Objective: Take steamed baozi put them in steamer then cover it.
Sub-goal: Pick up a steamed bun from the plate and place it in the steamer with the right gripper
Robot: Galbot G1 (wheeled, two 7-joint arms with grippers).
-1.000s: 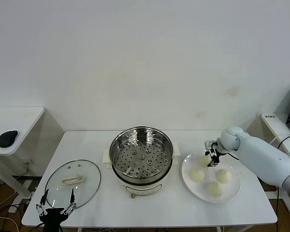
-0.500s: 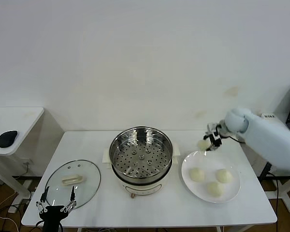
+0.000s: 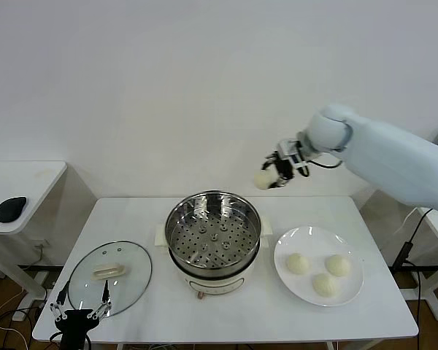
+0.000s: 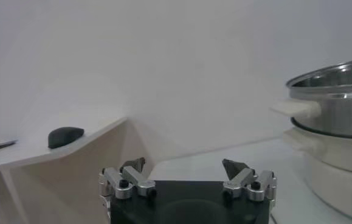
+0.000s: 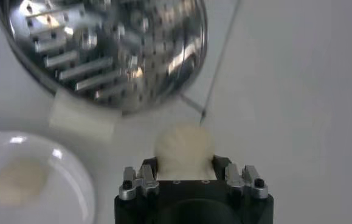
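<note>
The right gripper (image 3: 275, 175), clamped on one small round cream-white steamed bun (image 3: 263, 179), now rides higher and further left in the head view than a second ago, lifted off the flat white plate (image 3: 354, 284). It sits above and right of the shiny steel steamer pot (image 3: 212, 233), against the wall. The plate now holds three buns, not four.

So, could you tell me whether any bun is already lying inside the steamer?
No, the steamer's perforated tray is bare; three buns sit on the plate and the right gripper holds the fourth.
</note>
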